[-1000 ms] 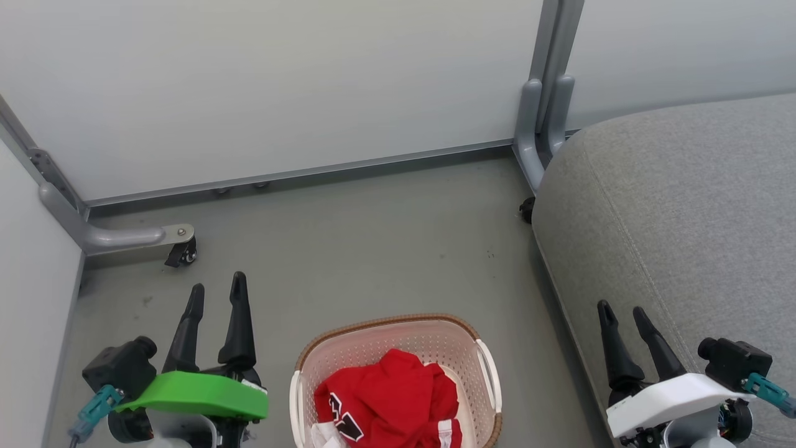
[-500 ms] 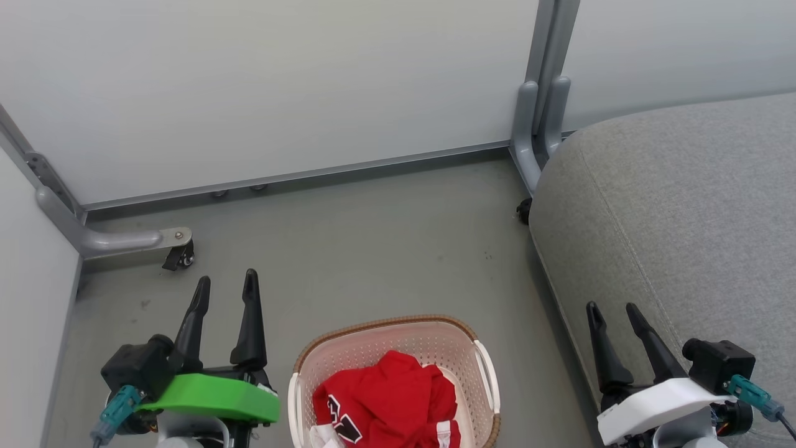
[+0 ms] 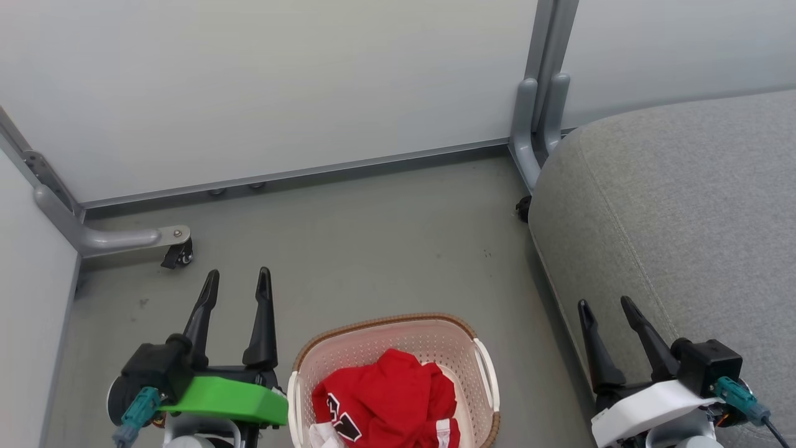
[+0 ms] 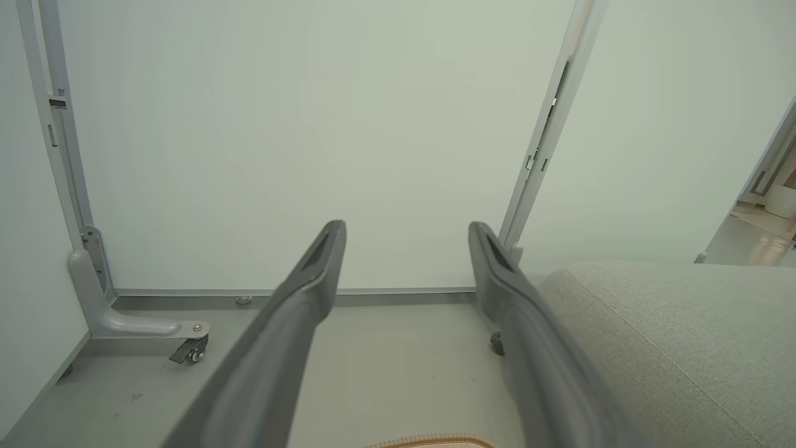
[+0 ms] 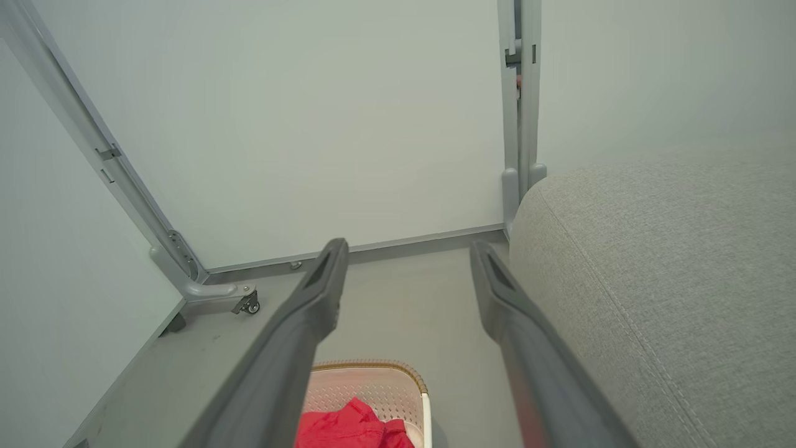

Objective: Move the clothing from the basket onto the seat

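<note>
The red clothing (image 3: 382, 401) with white trim and black-and-white numerals lies bunched in the cream basket (image 3: 385, 333), which stands on the floor at the bottom centre of the head view. My left gripper (image 3: 239, 280) is open and empty, left of the basket. My right gripper (image 3: 604, 305) is open and empty, over the front edge of the grey seat (image 3: 684, 199). In the right wrist view the clothing (image 5: 348, 426) and the basket (image 5: 379, 379) show low between my fingers, and the seat (image 5: 653, 274) is on the right. The left wrist view shows the seat (image 4: 671, 336) and the basket rim (image 4: 435, 442).
Pale partition panels stand behind and to the left. A grey post (image 3: 541, 93) rises beside the seat's corner. A metal foot with a caster (image 3: 177, 252) sits on the floor at the left. Grey floor (image 3: 373, 249) lies between the basket and the panels.
My left gripper has shifted right toward the basket and has turned a little. My right gripper has drifted left. The camera has moved slightly.
</note>
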Motion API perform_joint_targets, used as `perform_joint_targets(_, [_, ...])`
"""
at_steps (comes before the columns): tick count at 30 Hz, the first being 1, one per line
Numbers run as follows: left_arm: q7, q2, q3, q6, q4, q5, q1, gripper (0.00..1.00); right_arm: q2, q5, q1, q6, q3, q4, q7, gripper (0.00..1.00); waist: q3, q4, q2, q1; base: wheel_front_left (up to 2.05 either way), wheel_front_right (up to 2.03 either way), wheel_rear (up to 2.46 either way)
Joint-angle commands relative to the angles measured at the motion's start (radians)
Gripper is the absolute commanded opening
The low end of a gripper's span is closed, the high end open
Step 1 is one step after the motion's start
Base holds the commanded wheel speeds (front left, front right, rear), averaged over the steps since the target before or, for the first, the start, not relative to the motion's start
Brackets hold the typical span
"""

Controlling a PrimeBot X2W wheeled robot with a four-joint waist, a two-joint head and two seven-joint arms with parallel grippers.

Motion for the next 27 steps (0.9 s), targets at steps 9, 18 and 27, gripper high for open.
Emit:
perform_joint_targets(9, [-0.024,0.007,-0.011,0.002,-0.010,0.070,0.001,1.00,-0.006,-0.075,0.017,0.005,-0.003,-0.018,-0.027,1.00,-0.003,0.000,0.0097,0.0000,0.00,0.00,0.00])
perform_joint_targets(18, [-0.040,0.007,-0.022,-0.009,0.018,0.122,0.014,1.00,-0.007,-0.121,0.023,0.004,-0.001,-0.020,-0.042,1.00,-0.013,-0.003,0.0105,0.0000,0.00,0.00,0.00])
perform_joint_targets(27, [-0.057,0.008,-0.025,-0.010,0.064,0.166,0.021,1.00,-0.007,-0.171,0.034,0.005,-0.008,-0.028,-0.059,1.00,-0.021,-0.003,0.0114,0.0000,0.00,0.00,0.00])
